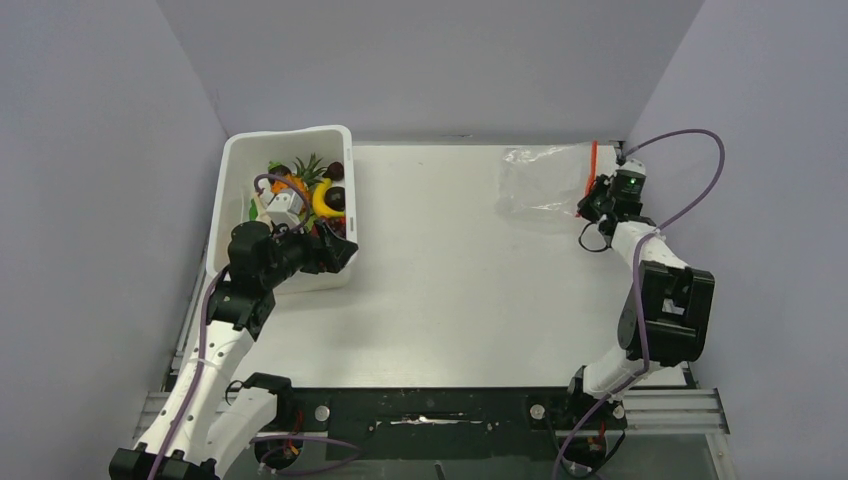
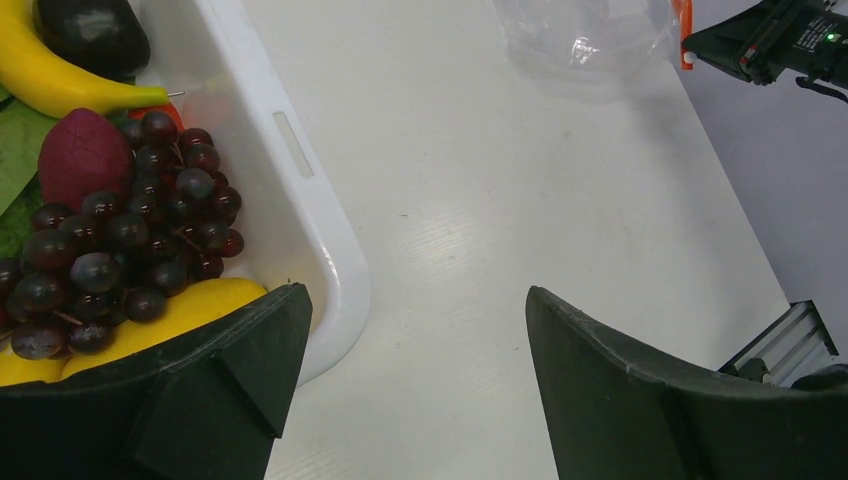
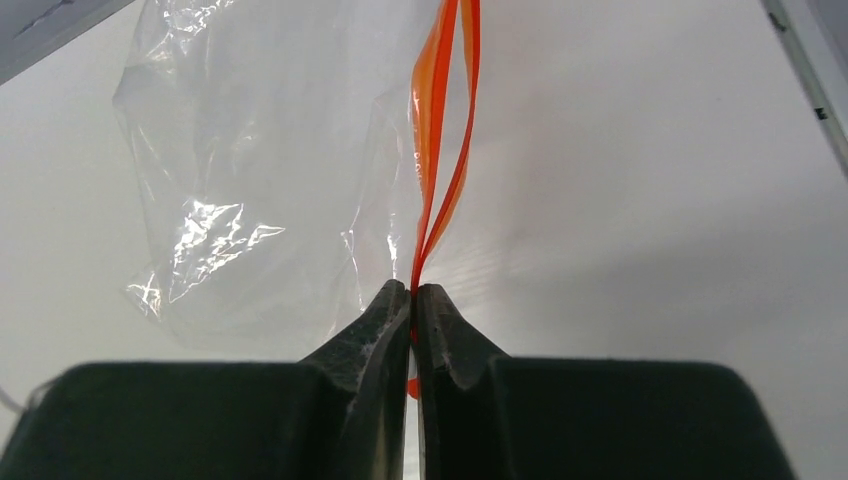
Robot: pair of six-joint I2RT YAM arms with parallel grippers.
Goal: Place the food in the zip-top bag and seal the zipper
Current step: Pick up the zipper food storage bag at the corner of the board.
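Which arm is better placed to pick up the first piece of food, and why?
Left. The left gripper is open at the tub corner, beside the grapes and banana. The right gripper is shut on the zipper of the bag, across the table.

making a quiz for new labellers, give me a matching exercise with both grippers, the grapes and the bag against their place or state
1 left gripper
2 right gripper
3 grapes
4 zip-top bag

a in the white tub
b open, holding nothing
c clear, lying on the table
d shut on the zipper

Pairs: 1-b, 2-d, 3-a, 4-c
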